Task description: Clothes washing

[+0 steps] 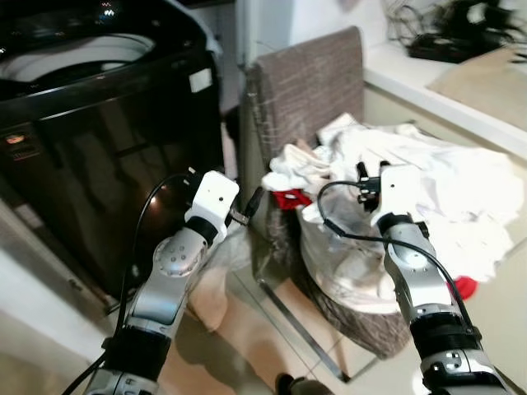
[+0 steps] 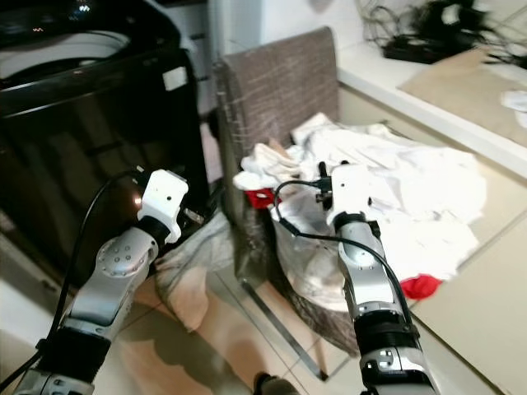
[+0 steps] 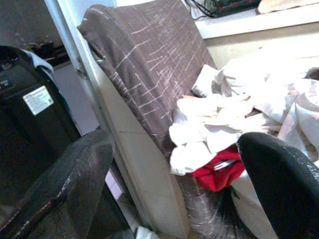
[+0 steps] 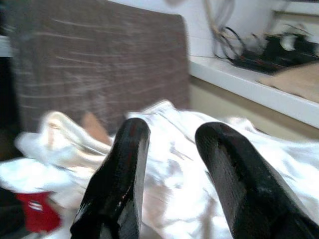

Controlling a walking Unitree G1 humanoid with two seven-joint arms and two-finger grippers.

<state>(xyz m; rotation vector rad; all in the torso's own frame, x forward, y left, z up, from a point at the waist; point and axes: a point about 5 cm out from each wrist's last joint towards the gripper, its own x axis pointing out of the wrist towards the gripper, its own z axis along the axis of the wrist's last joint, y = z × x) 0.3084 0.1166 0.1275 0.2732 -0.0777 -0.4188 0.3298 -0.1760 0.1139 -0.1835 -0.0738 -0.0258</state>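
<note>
A heap of white clothes (image 1: 428,189) lies on the seat of a grey-brown chair (image 1: 309,78), with a red garment (image 1: 290,197) at the heap's near left edge. The black top-loading washing machine (image 1: 99,132) stands left of the chair, lid up. My left gripper (image 1: 251,206) hovers open between machine and chair, facing the red garment (image 3: 217,172) and short of it. My right gripper (image 1: 362,177) hangs just above the white heap (image 4: 169,164), open, with nothing between its fingers (image 4: 119,189).
A pale counter (image 1: 436,82) with cables and a black device runs behind the chair at right. A light cloth (image 1: 218,284) lies on the tiled floor below my left arm. A second red piece (image 1: 465,286) shows at the heap's right edge.
</note>
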